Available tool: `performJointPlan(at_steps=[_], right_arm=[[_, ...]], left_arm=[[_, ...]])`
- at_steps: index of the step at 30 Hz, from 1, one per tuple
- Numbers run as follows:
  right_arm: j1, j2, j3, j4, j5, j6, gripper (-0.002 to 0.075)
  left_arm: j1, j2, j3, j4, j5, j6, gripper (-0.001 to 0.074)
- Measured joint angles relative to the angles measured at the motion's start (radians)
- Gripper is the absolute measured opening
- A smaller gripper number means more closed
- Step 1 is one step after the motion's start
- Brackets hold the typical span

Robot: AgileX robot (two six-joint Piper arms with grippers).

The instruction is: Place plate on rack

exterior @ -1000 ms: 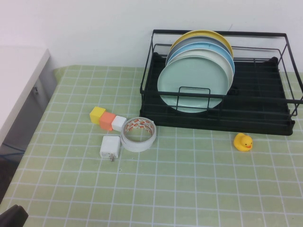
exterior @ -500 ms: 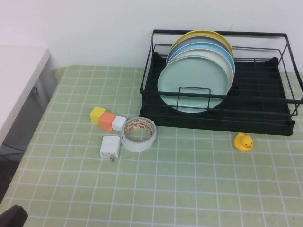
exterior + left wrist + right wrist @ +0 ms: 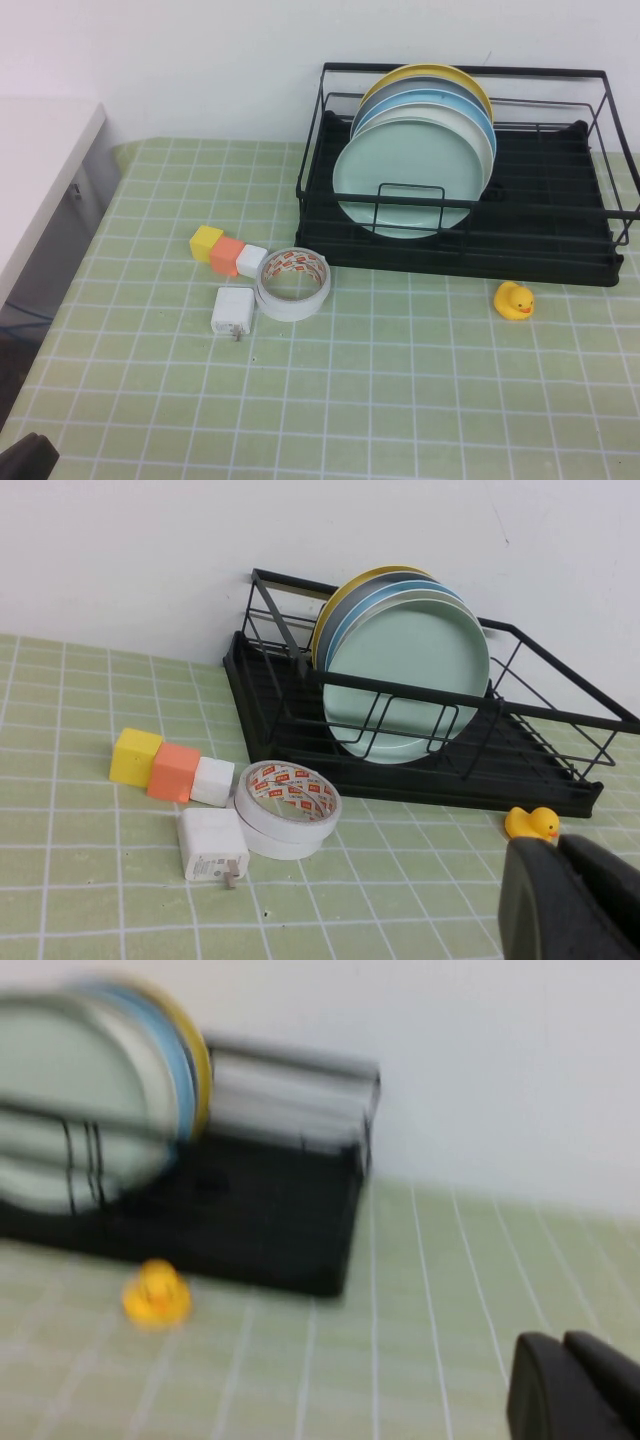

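Fingers of the left gripper (image 3: 568, 900) press together as smooth dark rounded pads, holding nothing, low at the near left corner of the table in the high view (image 3: 25, 460); the right gripper (image 3: 572, 1385) shows the same two black pads closed against each other with nothing between them, and it does not appear in the high view. Standing on edge in the rack (image 3: 540, 235), the plate (image 3: 405, 185) is a round, matte, pale mint-green disc with a shallow raised rim, its face turned toward the robot and slightly left, frontmost of five plates. Behind it lean a white plate (image 3: 484, 140), a light blue plate (image 3: 478, 108), a grey plate (image 3: 395, 97) and a yellow plate (image 3: 425, 71), one of each. That rack is one rectangular frame of thin black wire over a black slatted tray, sitting at the far right of the green grid-patterned tablecloth (image 3: 400, 400). Left of it lie three small cubes in a row, yellow cube (image 3: 206, 241), orange cube (image 3: 227, 253) and white cube (image 3: 250, 260), touching one roll of tape (image 3: 293, 283), with one white charger plug (image 3: 233, 311) just beside. One glossy rubber duck (image 3: 513, 300) sits near the rack's front right.
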Motion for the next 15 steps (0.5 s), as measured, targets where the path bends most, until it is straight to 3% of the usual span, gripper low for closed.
performJointPlan(at_steps=[2, 5, 15], right_arm=[[0.0, -0.026, 0.0, -0.129, 0.086, 0.125, 0.0011], [0.0, -0.052, 0.0, -0.193, 0.186, 0.186, 0.0011], [0.0, -0.059, -0.003, -0.214, 0.247, 0.177, 0.0011]], left_arm=[[0.0, 0.0, 0.0, 0.0, 0.0, 0.0, -0.0001], [0.0, 0.0, 0.0, 0.0, 0.0, 0.0, -0.0001], [0.0, 0.0, 0.0, 0.0, 0.0, 0.0, -0.0001]])
